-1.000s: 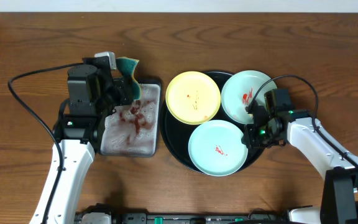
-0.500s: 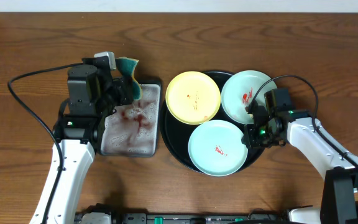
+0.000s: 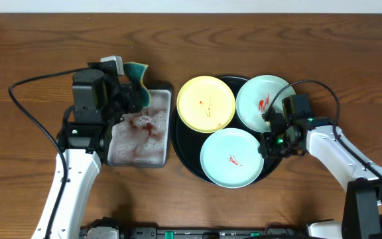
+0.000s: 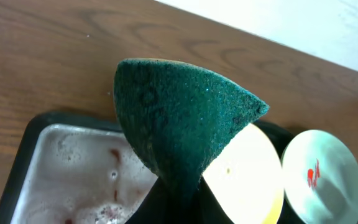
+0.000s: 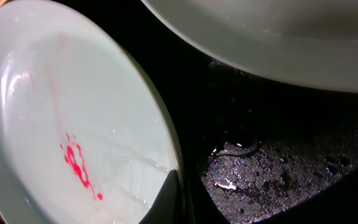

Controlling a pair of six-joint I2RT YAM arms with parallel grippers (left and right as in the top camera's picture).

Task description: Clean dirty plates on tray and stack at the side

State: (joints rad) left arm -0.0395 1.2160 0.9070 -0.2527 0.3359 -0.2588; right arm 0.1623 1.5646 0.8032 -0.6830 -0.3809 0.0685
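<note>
The left fingers [image 4: 173, 205] pinch a folded dark green scouring sponge [image 4: 179, 118], holding it over the far end of the rectangular grey metal tray [image 3: 128, 151], which holds foamy water tinged red. Just beside it on the wooden table [image 3: 45, 40] sits the large round black tray [image 3: 185, 157], carrying all three plates: a pale yellow plate [image 3: 206, 103], a mint-green plate with a long red smear [image 3: 260, 99] and a mint-green plate with a small red spot [image 3: 233, 157]. The right fingers [image 3: 271, 133] sit low between the two green ones, with one dark fingertip [image 5: 169, 196] at a smeared rim. Whether they pinch it, I cannot tell.
</note>
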